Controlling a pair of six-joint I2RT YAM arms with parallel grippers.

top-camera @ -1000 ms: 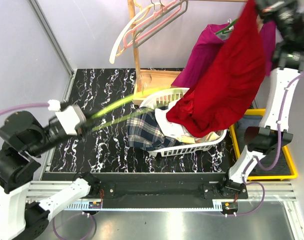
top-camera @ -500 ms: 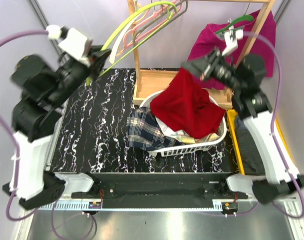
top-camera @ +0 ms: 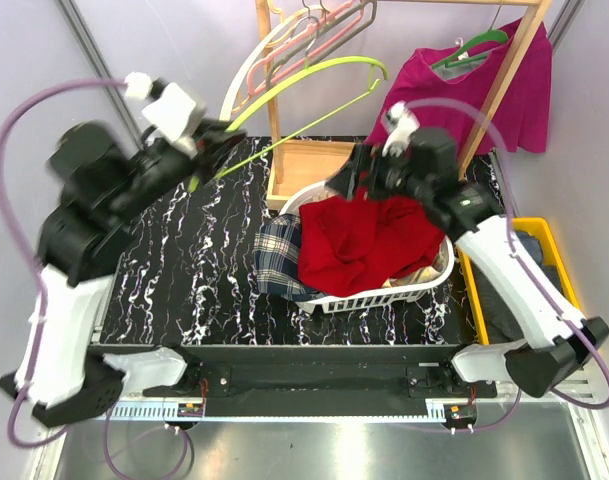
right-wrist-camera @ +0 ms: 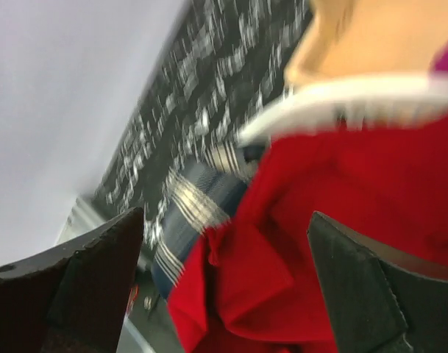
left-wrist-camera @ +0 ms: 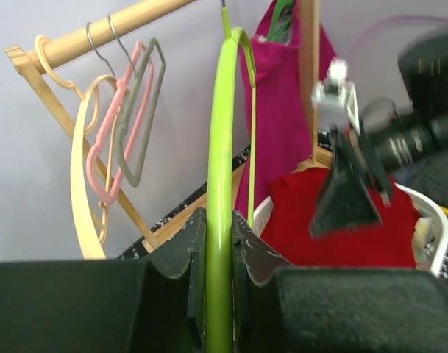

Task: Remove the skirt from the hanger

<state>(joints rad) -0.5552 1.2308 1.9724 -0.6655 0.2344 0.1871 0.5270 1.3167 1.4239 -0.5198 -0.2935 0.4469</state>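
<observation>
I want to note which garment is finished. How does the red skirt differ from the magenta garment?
The red skirt lies crumpled in the white basket, on no hanger. The magenta garment hangs spread out from a green hanger on the wooden rack. Both are plain cloth, without pattern.

Red skirt [top-camera: 359, 240] crumpled in white basket [top-camera: 384, 291]; lime-green hanger [left-wrist-camera: 221, 184] bare, slanting upward

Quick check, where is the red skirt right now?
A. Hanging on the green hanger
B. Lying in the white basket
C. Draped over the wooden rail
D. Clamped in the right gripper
B: the red skirt lies heaped in the white basket, the right gripper stands open above it, and the green hanger in the left gripper is bare.
</observation>
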